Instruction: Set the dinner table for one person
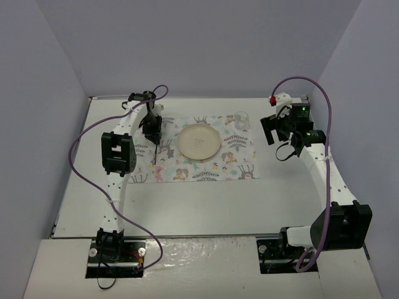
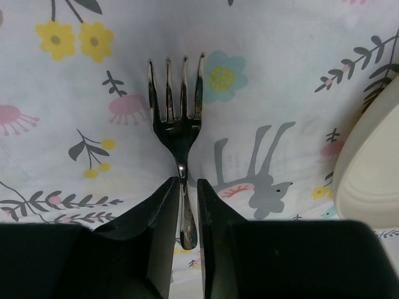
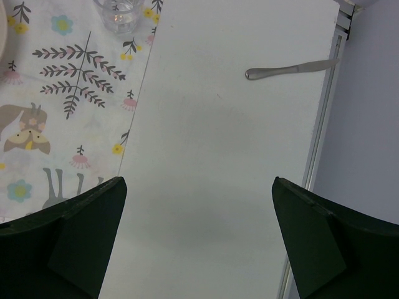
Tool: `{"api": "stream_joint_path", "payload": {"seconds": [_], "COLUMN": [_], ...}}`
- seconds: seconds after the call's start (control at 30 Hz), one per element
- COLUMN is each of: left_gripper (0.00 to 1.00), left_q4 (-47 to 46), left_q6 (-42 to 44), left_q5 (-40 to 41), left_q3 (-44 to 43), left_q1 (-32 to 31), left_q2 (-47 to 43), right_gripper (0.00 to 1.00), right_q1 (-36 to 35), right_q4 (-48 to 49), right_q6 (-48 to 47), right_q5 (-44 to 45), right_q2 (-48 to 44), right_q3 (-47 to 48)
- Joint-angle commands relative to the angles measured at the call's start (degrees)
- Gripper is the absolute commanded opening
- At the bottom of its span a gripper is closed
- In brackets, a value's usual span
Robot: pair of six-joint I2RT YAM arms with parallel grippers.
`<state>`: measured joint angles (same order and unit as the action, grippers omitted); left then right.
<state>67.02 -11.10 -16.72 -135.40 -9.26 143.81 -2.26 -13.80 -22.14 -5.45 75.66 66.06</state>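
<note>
My left pincer (image 2: 187,182) straddles the fork (image 2: 177,106); gripping or not, I cannot tell. My right pincer (image 3: 198,180) gapes wide.

- We see the fork (image 2: 179,134) as polished metal, mirror-glossy.
- The printed cloth (image 2: 280,62) looks matt and soft, faintly creased.
- The plate (image 2: 371,168) is cream and smooth, with a dull sheen.
- The knife (image 3: 290,69) is metal with a softer shine.
- The glass (image 3: 118,14) is clear and glossy.
- The worktop (image 3: 218,156) is smooth, matt off-white.
- We take the left gripper (image 2: 185,187) and right gripper (image 3: 198,187) for matt black plastic.
</note>
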Motion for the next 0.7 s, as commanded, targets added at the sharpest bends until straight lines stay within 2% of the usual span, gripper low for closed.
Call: {"api": "stream_joint_path", "payload": {"seconds": [0.0,0.2,0.27,0.33,0.4,0.47,0.57,0.67], "left_gripper": [0.19,0.22,0.23,0.28,0.36,0.38,0.39,0.39], "left_q4": [0.2,0.3,0.4,0.2,0.2,-0.4,-5.5,-10.0], "left_q6": [-0.5,0.3,1.2,2.3,3.2,4.5,6.3,8.7], "left_q5": [-0.4,0.1,-0.9,-4.1,-4.4,-3.7,0.6,2.5], "left_q3": [-1.6,-2.4,-2.9,-2.8,-2.4,-0.1,11.0,20.3], "left_q1": [0.3,0.3,0.4,0.6,0.7,0.6,1.2,2.6], "left_q2": [-2.4,-2.3,-3.1,-4.8,-6.6,-10.2,-18.3,-25.5], "right_gripper": [1.0,1.0,1.0,1.0,1.0,1.0,0.96,0.96], "right_q1": [0.4,0.5,0.8,1.5,2.0,5.1,6.0,6.0], "right_q4": [3.6,4.0,6.0,9.0,9.3,6.5,0.8,-0.4], "right_q6": [0.7,1.0,2.8,6.8,10.9,19.1,29.9,33.4], "right_q5": [-1.0,-0.4,3.1,11.7,16.7,19.9,20.1,22.0], "right_q2": [-0.7,-1.3,-1.4,0.0,3.5,11.5,22.8,32.6], "right_q3": [0.3,0.3,0.9,2.6,5.7,13.4,24.6,31.2]}}
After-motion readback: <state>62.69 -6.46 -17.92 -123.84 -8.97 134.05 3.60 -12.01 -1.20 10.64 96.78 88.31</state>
